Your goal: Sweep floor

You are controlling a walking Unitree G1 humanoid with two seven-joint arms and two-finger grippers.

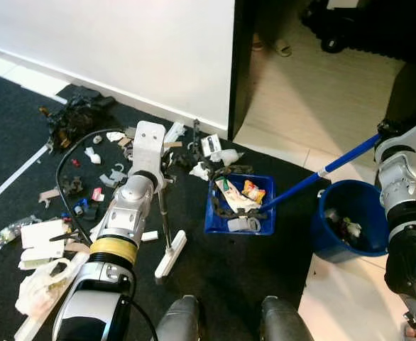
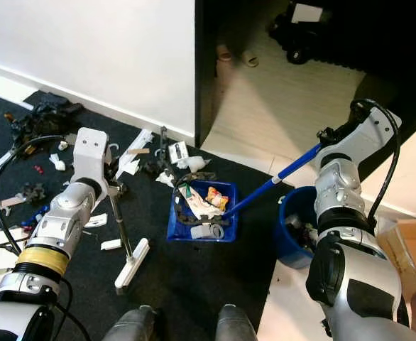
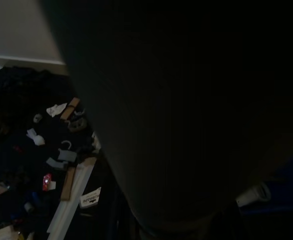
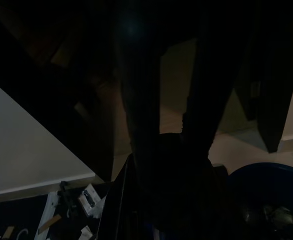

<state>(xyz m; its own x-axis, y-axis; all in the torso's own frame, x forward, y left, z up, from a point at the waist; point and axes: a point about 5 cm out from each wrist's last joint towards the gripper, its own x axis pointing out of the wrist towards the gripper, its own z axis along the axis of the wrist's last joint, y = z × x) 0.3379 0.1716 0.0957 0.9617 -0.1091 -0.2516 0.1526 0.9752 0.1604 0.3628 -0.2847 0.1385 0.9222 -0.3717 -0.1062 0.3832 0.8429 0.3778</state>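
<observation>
The dustpan (image 1: 241, 206), held by the right hand (image 2: 330, 136), sat loaded beside the bin (image 1: 350, 226); tilting could spill litter. The left hand gripped the broom.

Glossy blue plastic dustpan (image 1: 240, 204), bucket (image 1: 350, 226); matt black carpet (image 1: 222, 273).

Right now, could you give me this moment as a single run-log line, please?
task: sweep floor | left gripper: on broom | right gripper: on blue handle | dustpan: loaded, on rug | bin: beside | litter: remains

Trash-filled blue dustpan (image 1: 240, 206) on black carpet (image 1: 222, 273)
</observation>
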